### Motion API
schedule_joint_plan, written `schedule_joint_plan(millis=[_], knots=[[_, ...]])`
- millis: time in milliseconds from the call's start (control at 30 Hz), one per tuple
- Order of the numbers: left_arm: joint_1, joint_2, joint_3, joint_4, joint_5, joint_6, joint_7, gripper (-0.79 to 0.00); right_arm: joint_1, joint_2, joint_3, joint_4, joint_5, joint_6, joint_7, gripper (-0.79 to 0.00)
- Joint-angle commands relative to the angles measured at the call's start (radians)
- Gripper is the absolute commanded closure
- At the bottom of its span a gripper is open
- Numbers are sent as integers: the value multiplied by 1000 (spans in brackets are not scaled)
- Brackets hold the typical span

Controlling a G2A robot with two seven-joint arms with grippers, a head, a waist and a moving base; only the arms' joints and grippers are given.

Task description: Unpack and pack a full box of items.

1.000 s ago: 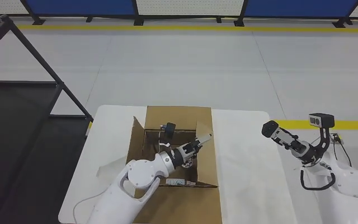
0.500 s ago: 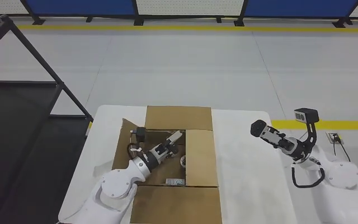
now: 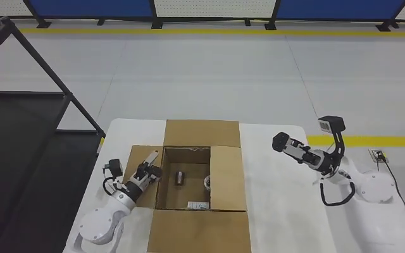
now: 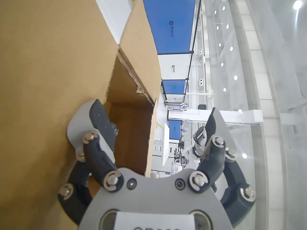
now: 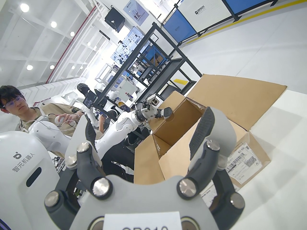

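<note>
Well, my left gripper (image 3: pixel 148 168) and right gripper (image 3: pixel 279 141) gape empty; the cardboard box's (image 3: pixel 201 133) left flap (image 3: pixel 150 197) looks light and stiff, so I'd pinch its edge.

The white counter (image 3: pixel 278 190) fills the lower middle of the top view, its rounded far corners just above the frame's centre line. One thing stands directly on it: an open cardboard box (image 3: pixel 202 133), left of the counter's centre, with three flaps spread outward and the right one folded inward. In the right wrist view the box (image 5: pixel 172 159) shows a white label on one side wall, with bare counter (image 5: pixel 283 125) beside it.
</note>
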Motion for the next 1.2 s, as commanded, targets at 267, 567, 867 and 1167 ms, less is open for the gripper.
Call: schedule_joint_plan(millis=[267,567,867,1167], knots=[[36,3,-35,-21,11,-11,32,-785,31,7,-43,23,8,-10,-8,-785],[64,3,-20,-192,50,-29,18,-785,29,18,-49,27,17,-20,-19,-785],[-8,-3,100,-241,57,47,-85,-785,14,31,-40,32,33,-31,-26,-785],[-147,-24,274,-116,66,124,-162,-785,-6,46,-17,44,55,-44,-28,-785]])
